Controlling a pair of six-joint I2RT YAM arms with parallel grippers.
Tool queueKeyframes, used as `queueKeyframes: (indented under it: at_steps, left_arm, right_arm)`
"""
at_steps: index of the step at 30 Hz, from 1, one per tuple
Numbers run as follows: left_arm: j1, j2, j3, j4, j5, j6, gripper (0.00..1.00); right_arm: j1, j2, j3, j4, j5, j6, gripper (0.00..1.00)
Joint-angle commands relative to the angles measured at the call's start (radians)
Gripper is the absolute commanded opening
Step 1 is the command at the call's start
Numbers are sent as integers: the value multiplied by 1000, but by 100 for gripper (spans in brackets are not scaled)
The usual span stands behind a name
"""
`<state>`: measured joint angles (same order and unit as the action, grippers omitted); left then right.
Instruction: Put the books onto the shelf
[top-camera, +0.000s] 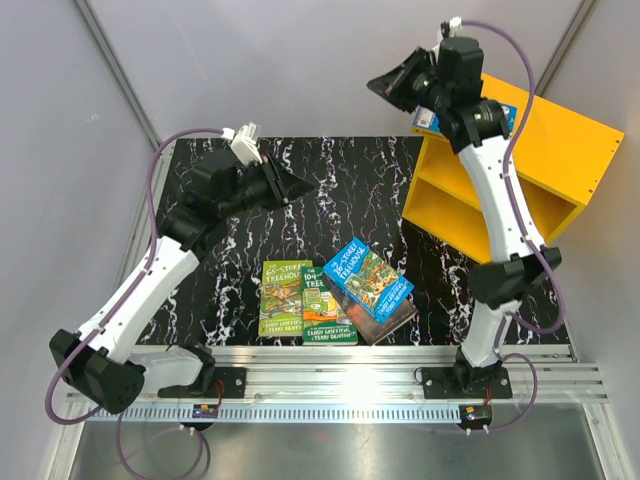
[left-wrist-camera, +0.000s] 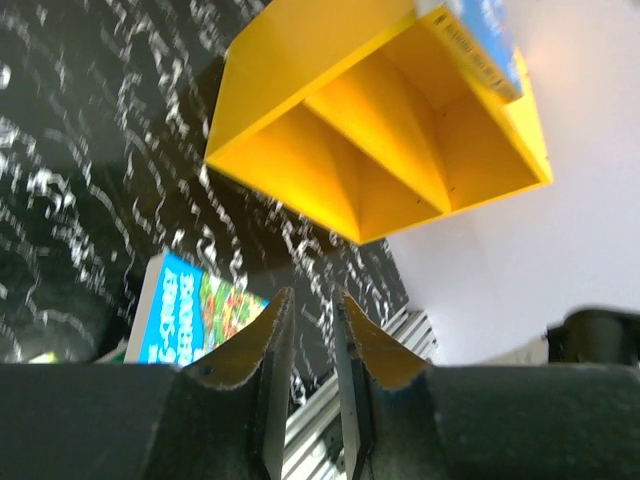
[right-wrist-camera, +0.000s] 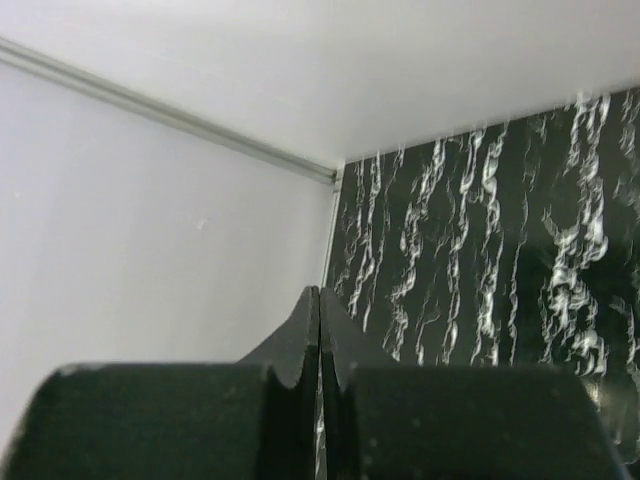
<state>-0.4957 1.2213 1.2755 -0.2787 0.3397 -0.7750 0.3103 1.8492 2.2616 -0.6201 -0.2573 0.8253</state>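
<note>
One blue book (left-wrist-camera: 482, 45) lies on top of the shelf (top-camera: 560, 150) at the far right corner of the counter (top-camera: 350, 180). The pile (top-camera: 335, 295) of other books overlaps by the near edge. Your right fingers (right-wrist-camera: 298, 345) are pressed together, empty, beside the shelf top. Your left fingers (left-wrist-camera: 262, 350) stand narrowly apart over the counter's middle, holding nothing. Spread them wider, then take the pile's uppermost cover (top-camera: 367, 275) by its free edge.

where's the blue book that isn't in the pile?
Top view, right side: the blue book lies on the yellow shelf's top panel, at its far-left corner, largely hidden beneath the right arm; it is in neither compartment.
</note>
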Motion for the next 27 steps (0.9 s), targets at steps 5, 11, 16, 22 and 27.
queueKeyframes:
  at_steps: [5, 11, 16, 22, 27]
  left_arm:
    - [9, -94, -85, -59, -13, 29, 20]
    - [31, -126, -87, -120, -22, 72, 17]
    - [52, -137, -79, -146, -38, 89, 17]
    - [68, -141, -76, -171, -47, 94, 16]
    - [75, -134, -68, -194, -51, 102, 16]
  right_arm:
    - [1, 326, 506, -337, 127, -167, 0]
    - [1, 284, 306, 20, -54, -134, 0]
    - [-25, 412, 461, -9, -85, -92, 0]
    - [-72, 380, 357, -9, -80, -110, 0]
    - [-146, 344, 291, -41, -103, -147, 0]
